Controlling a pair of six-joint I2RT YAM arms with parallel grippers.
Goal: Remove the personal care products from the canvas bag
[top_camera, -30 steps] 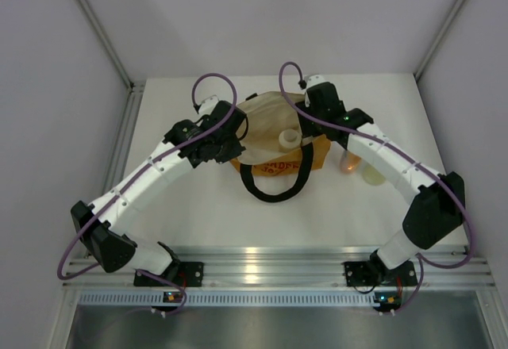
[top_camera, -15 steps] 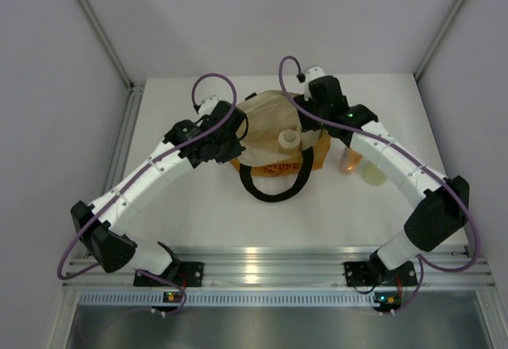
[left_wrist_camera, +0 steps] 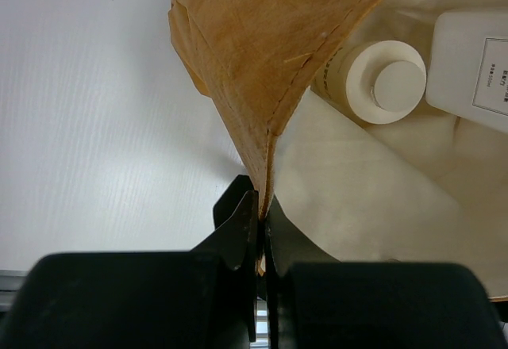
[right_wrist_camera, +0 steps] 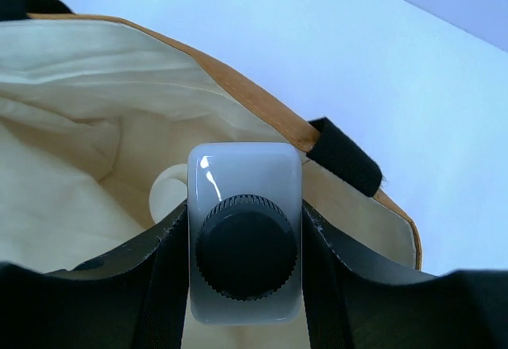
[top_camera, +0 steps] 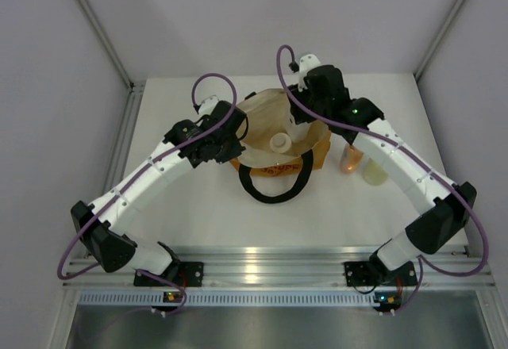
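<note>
Left gripper (left_wrist_camera: 260, 206) is clamped tight on the rim of the canvas bag (left_wrist_camera: 262, 47), fabric pinched between the black fingers at lower centre of the left wrist view. Right gripper (right_wrist_camera: 244, 238) is closed partway, with a finger on each side of the white bottle with black cap (right_wrist_camera: 244, 174); the cap faces the camera at lower centre of the right wrist view, over the bag's cream lining.

The short cream cylinder (left_wrist_camera: 381, 79) is inside the bag, upper right of the left wrist view, just beside the white bottle.

In the top view the bag sits centre frame on the white table (top_camera: 206, 206), mouth open, black handle (top_camera: 274, 190) looping toward the bottom. Right of the bag on the table are the orange bottle with pink cap (top_camera: 349, 159) and the yellow-green bottle (top_camera: 373, 174), close together and partly under the right arm.
</note>
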